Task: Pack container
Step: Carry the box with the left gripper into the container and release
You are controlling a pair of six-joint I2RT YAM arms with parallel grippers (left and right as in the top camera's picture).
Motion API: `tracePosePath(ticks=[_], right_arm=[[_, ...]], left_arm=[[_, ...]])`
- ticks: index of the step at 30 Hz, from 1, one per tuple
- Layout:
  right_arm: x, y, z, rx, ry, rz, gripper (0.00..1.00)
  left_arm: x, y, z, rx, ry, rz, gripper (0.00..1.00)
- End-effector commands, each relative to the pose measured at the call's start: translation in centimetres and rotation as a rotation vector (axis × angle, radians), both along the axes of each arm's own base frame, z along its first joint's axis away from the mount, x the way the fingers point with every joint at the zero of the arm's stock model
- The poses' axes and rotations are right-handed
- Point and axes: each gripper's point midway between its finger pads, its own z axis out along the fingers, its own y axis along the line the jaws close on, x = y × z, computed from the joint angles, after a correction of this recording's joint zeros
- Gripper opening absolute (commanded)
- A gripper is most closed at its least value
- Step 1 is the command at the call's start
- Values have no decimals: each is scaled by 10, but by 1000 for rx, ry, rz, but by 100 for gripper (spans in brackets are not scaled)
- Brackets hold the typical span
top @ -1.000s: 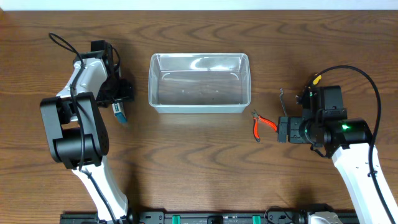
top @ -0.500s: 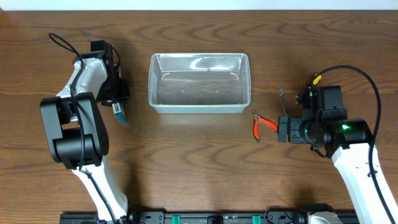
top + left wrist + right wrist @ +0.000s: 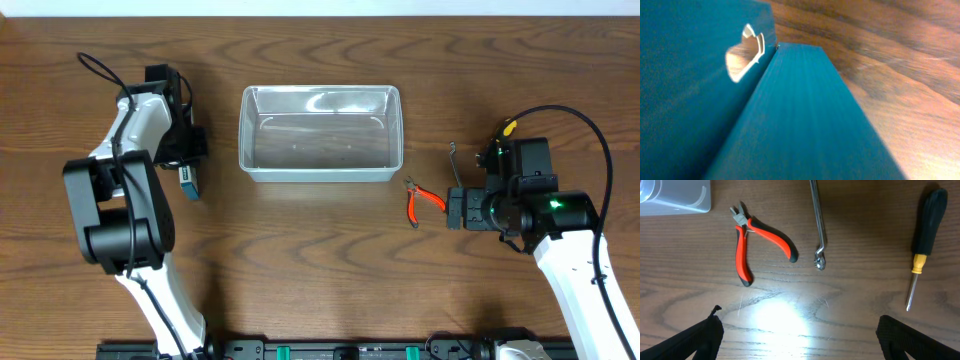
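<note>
The container, a clear rectangular bin, stands empty at the table's middle back; its corner shows in the right wrist view. At its left, my left gripper is shut on a teal box, whose end sticks out toward the front. The teal box fills the left wrist view and hides the fingers. Right of the bin my right gripper hovers open over bare wood, just short of the red-handled pliers.
A bent metal ring wrench lies beside the pliers. A screwdriver with a black handle and yellow collar lies further right, mostly under the right arm in the overhead view. Both arm bases stand at the table's front edge.
The left gripper's jaws have drawn in from wide to narrow around the teal box, which shifted slightly left and back. The right arm has not moved.
</note>
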Motion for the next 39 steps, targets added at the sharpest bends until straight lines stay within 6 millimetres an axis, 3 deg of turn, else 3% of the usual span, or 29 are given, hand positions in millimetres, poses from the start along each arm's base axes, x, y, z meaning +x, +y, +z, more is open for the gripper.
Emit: tracePosePath(ticks=[1, 5, 10, 14, 17, 21, 24, 28, 33, 39], right_arm=[[5, 1, 7, 0, -22, 11, 99], [6, 2, 8, 2, -28, 11, 99], [10, 3, 9, 6, -44, 12, 99], [13, 3, 11, 7, -58, 12, 99], [14, 3, 11, 8, -63, 12, 99], [14, 3, 11, 8, -64, 12, 99], [14, 3, 11, 8, -65, 12, 99], [14, 3, 11, 8, -65, 12, 99], [14, 3, 11, 8, -64, 13, 99], [13, 3, 11, 7, -58, 13, 98]], left_arm=[[10, 3, 58, 23, -139, 1, 6], [8, -5, 126, 40, -300, -42, 6], [8, -62, 213, -15, -574, -389, 6], [5, -110, 251, 63, -710, -721, 6], [3, -148, 257, 107, -749, -963, 6], [3, -197, 245, 140, -749, -1251, 6], [10, -227, 227, 124, -745, -1336, 6], [24, -260, 183, 82, -691, -1397, 6], [10, -287, 115, -8, -512, -1463, 6], [-8, -296, 65, -63, -355, -1502, 6]])
